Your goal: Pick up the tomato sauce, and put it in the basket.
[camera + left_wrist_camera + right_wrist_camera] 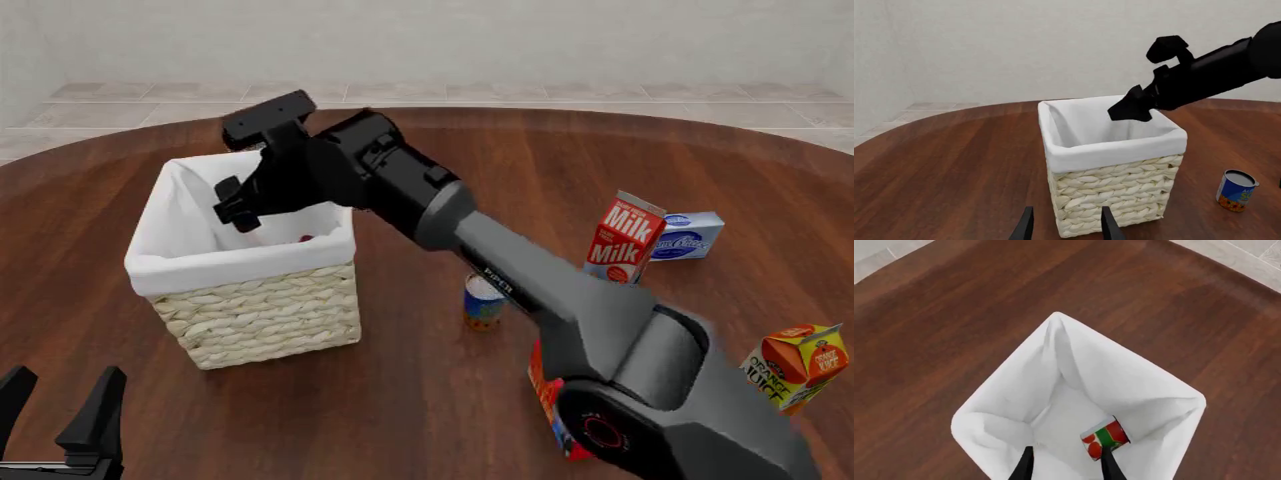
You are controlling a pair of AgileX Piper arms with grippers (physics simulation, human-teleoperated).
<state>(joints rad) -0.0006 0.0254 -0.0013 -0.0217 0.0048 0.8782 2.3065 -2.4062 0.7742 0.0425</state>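
Tomato sauce (1104, 438) being seen lying on its side inside basket (254, 310), on white lining. Right pincer (238, 205) being held over basket opening, fingers parted, empty. Left pincer (54, 405) being kept open low over bench (441, 400).

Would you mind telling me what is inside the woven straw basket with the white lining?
The small red and green tomato sauce can lies on its side inside the basket. Part of the floor is hidden behind the lining.
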